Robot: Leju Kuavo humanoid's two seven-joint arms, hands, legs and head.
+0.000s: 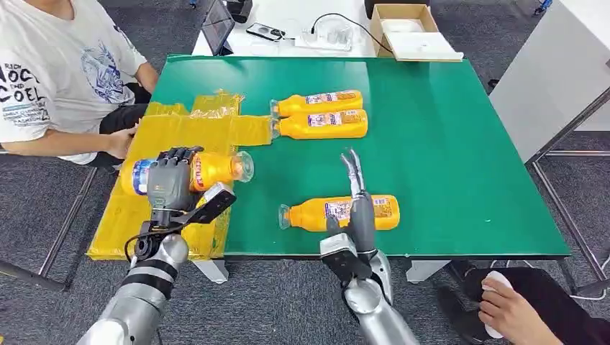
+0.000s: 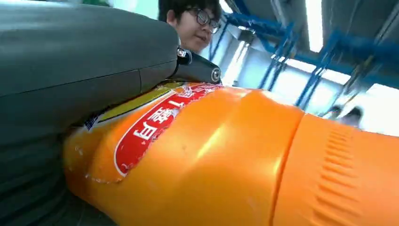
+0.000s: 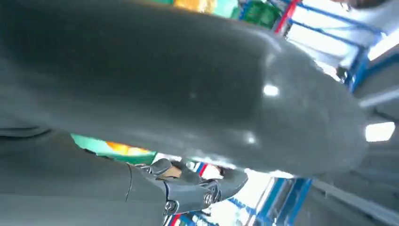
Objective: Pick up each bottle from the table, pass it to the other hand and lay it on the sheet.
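Left hand [image 1: 171, 180] clamped around an orange bottle [image 1: 216, 169], held sideways above the yellow sheet [image 1: 180, 133], cap end sticking out toward the right hand [image 1: 357, 208]. Right hand empty, fingers apart and straight, hovering over the near bottle [image 1: 316, 213] on the green worktop [image 1: 446, 144]. Two more bottles [image 1: 320, 113] lie side by side beyond the right hand, caps just touching the sheet edge. Risk: released from this height, the round bottle likely rolls off the sheet, and the crinkled plastic adds slip. A person's hand [image 1: 121, 141] rests near the sheet beside the left hand, so a collision is possible.
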